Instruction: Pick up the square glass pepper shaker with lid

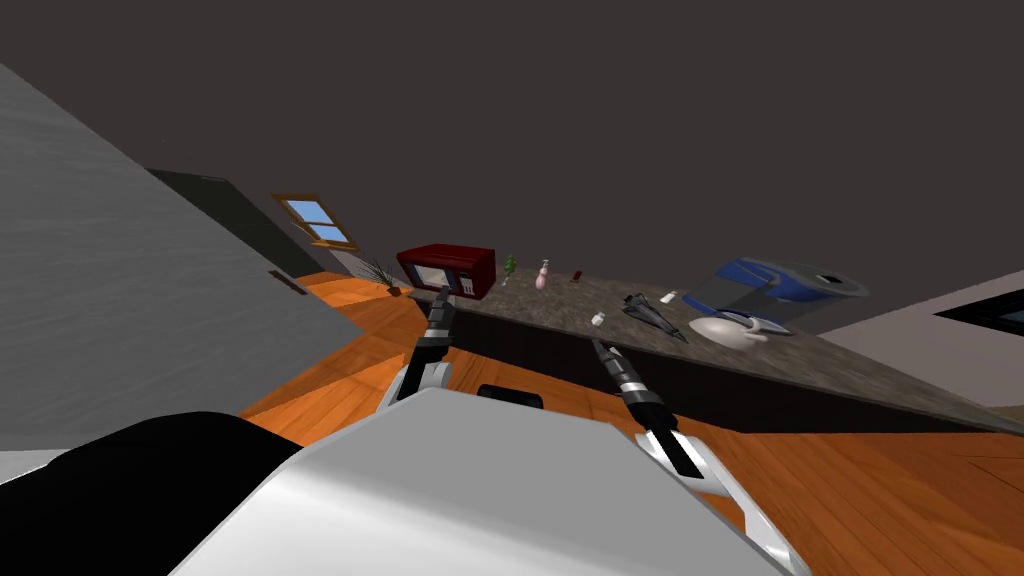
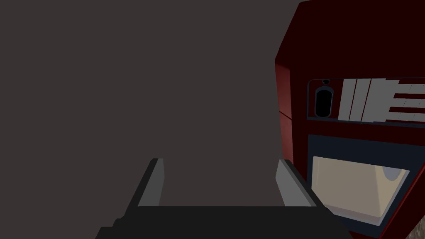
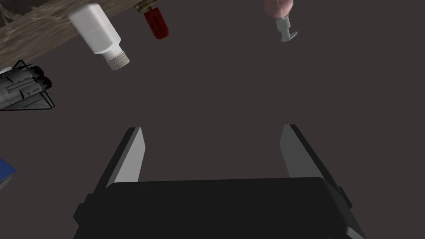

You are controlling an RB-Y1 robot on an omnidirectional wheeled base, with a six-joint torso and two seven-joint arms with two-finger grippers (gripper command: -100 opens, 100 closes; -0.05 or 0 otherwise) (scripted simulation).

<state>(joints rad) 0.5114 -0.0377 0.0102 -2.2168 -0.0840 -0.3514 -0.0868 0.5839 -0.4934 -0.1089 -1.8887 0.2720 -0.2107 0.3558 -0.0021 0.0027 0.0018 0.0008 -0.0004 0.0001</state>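
**Right arm poised for the shaker, left held aside**

Dark speckled countertop (image 1: pixel 780 355) runs across the kitchen, and the red microwave (image 1: pixel 447 268) sits at its left end. The white pepper shaker (image 3: pixel 98 33) with a ribbed lid stands well to the right of the microwave, near the front edge. A model space shuttle (image 1: pixel 655 313) lies farther right again. The right gripper (image 3: pixel 212 128) hangs short of the shaker with its fingers spread wide, probably ready to straddle it. The left gripper (image 2: pixel 220 161), also spread, hangs near the microwave's front, seemingly kept clear.

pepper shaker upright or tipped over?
Upright: the white shaker stands base-down on the counter, ribbed lid pointing away from it, like the pink pump bottle nearby.
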